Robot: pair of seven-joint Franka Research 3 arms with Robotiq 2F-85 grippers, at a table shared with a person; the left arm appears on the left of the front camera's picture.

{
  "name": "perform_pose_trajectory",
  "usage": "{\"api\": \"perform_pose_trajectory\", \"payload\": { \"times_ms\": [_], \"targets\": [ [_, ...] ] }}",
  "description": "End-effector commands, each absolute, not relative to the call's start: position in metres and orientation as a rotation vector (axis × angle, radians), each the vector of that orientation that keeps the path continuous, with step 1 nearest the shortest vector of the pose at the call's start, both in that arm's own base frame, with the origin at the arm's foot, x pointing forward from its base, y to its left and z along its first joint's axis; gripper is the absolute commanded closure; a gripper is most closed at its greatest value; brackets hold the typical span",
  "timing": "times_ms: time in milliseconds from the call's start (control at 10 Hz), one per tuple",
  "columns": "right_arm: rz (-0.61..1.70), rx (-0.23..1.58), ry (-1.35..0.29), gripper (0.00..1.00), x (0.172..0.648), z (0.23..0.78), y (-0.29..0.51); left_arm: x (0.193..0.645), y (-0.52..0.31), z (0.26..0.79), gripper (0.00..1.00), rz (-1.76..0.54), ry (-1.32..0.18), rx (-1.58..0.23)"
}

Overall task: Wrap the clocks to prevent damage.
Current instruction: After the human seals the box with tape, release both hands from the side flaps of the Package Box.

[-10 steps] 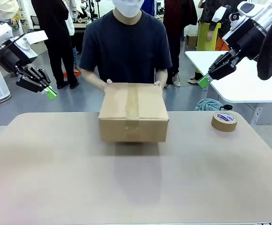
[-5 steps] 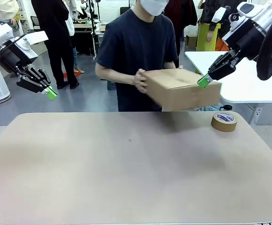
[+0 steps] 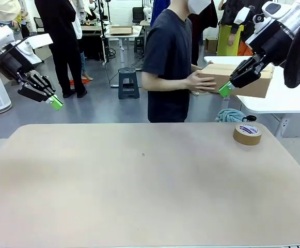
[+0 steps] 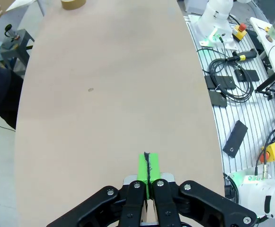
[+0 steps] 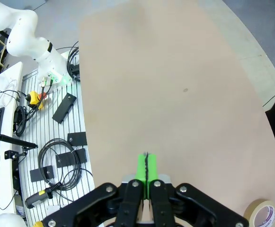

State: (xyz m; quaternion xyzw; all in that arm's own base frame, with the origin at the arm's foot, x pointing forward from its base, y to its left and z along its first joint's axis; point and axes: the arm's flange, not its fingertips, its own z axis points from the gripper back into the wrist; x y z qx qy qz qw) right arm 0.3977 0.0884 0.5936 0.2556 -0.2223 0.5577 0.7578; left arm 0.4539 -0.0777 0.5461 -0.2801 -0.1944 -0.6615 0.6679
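Since the earlier frame, the cardboard box (image 3: pixel 237 80) has left the table (image 3: pixel 139 191); the person's hand (image 3: pixel 201 81) holds it past the far right edge, partly hidden behind the right gripper (image 3: pixel 225 90). Sealed plain brown; contents unseen. Tape roll (image 3: pixel 247 133) sits near the right edge. Left gripper (image 3: pixel 56 103) and right gripper hang fully closed, empty, above the table's sides.

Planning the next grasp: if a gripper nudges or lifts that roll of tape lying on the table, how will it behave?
The roll of tape lies flat on the table, so a push would probably slide it, not roll it. It looks like a stiff ring, likely light. Its open centre might suit a finger inside.
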Motion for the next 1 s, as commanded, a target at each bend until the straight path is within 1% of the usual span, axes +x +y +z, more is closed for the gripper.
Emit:
{"api": "perform_pose_trajectory", "payload": {
  "times_ms": [0,900],
  "targets": [
    [1.214,0.549,-0.486,0.99,0.4009,0.5935,0.0896,0.4538,-0.0772,0.5469,1.00,-1.500,-0.450,-0.637],
    [1.214,0.549,-0.486,0.99,0.4009,0.5935,0.0896,0.4538,-0.0772,0.5469,1.00,-1.500,-0.450,-0.637]
  ]
}}
